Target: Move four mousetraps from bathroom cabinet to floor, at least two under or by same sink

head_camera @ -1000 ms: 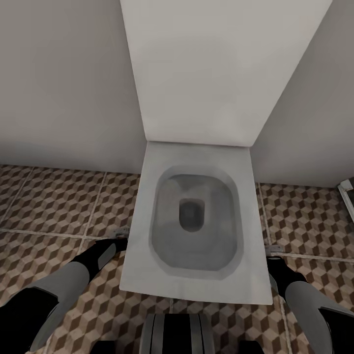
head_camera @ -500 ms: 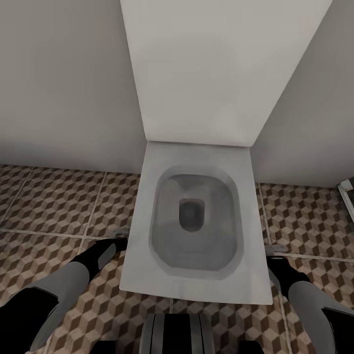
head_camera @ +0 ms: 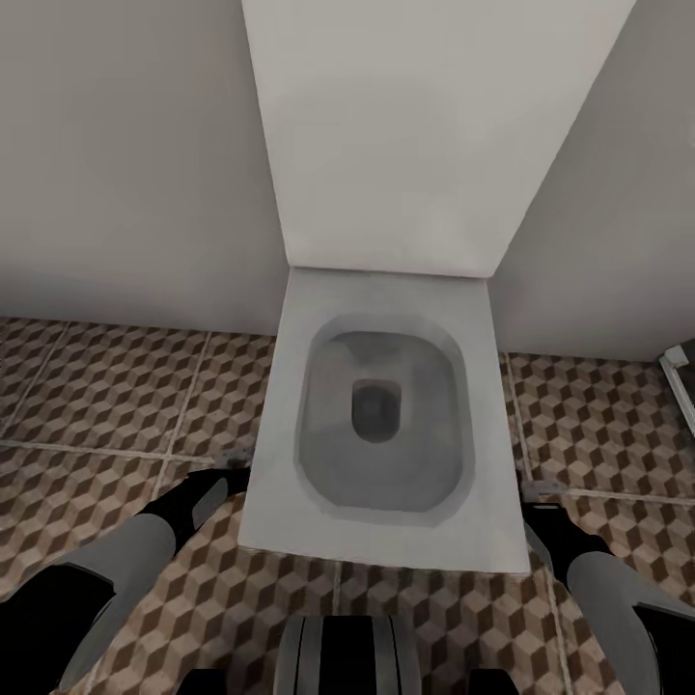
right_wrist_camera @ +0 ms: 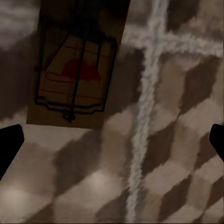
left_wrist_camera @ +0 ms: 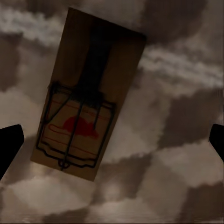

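Observation:
One mousetrap [left_wrist_camera: 86, 102], a tan board with dark wire and a red mark, lies flat on the bathroom floor [left_wrist_camera: 177, 116] in the left wrist view. My left gripper [left_wrist_camera: 113, 141] hangs open above it, its dark fingertips [left_wrist_camera: 9, 144] spread wide and touching nothing. Another mousetrap [right_wrist_camera: 74, 70] lies flat on the cube-patterned tiles beside a pale grout line [right_wrist_camera: 144, 116] in the right wrist view. My right gripper [right_wrist_camera: 113, 142] is open over it and holds nothing. Both arms reach down to the bathroom floor [head_camera: 97, 386] either side of a toilet. The cabinet and the sink are out of view.
A white square toilet [head_camera: 386, 545] with its lid [head_camera: 405, 135] raised stands straight ahead between my arms, against pale grey walls [head_camera: 116, 154]. Patterned tiles run left and right of it. A white edge [head_camera: 679, 372] shows at the far right.
The whole head view has shifted slightly, so the toilet sits a little higher and smaller; the camera moved. Both arms keep their places beside the toilet.

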